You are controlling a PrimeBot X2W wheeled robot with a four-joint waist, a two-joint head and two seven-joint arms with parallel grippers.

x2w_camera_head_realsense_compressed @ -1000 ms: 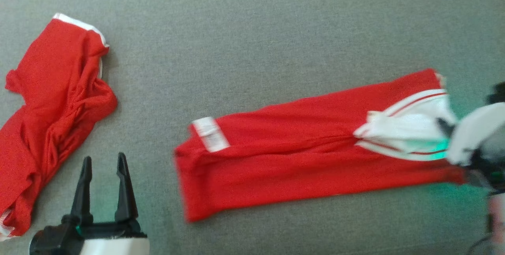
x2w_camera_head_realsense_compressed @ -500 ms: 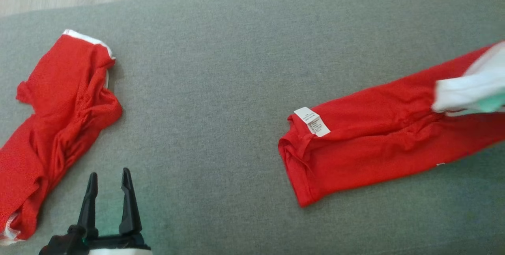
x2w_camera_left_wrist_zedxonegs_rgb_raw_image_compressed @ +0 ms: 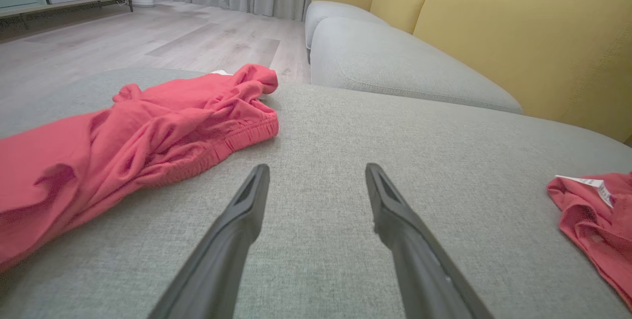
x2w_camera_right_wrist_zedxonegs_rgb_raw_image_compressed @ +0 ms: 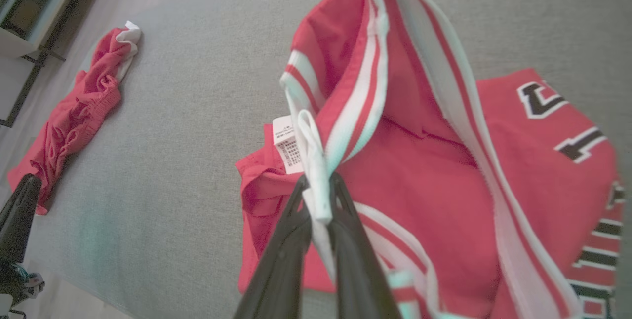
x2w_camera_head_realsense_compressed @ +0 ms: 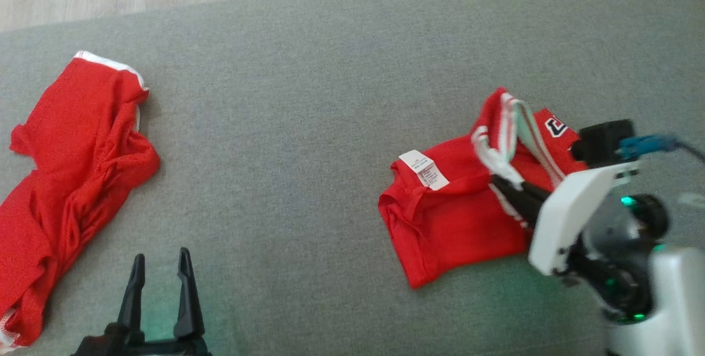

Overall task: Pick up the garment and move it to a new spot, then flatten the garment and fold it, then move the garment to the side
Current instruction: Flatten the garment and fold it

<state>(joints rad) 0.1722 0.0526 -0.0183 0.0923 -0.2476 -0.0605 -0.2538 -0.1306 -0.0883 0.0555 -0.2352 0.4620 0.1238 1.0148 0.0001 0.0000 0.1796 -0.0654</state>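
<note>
The jersey (x2w_camera_head_realsense_compressed: pixel 451 218) lies bunched on the right of the couch (x2w_camera_head_realsense_compressed: pixel 308 124). The right pincer (x2w_camera_right_wrist_zedxonegs_rgb_raw_image_compressed: pixel 318 198) is clamped on its white trim (x2w_camera_right_wrist_zedxonegs_rgb_raw_image_compressed: pixel 316 161), and the left pincer (x2w_camera_head_realsense_compressed: pixel 161 257) stands apart. The cloth looks light, limp and slippery, so hems probably give the best hold.

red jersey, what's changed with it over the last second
The right gripper, fingers shut on the white trim, dragged the jersey toward the robot's right, then carried that end back over the body, so the long strip is now doubled over. The open left gripper and the crumpled red garment stayed put.
</note>
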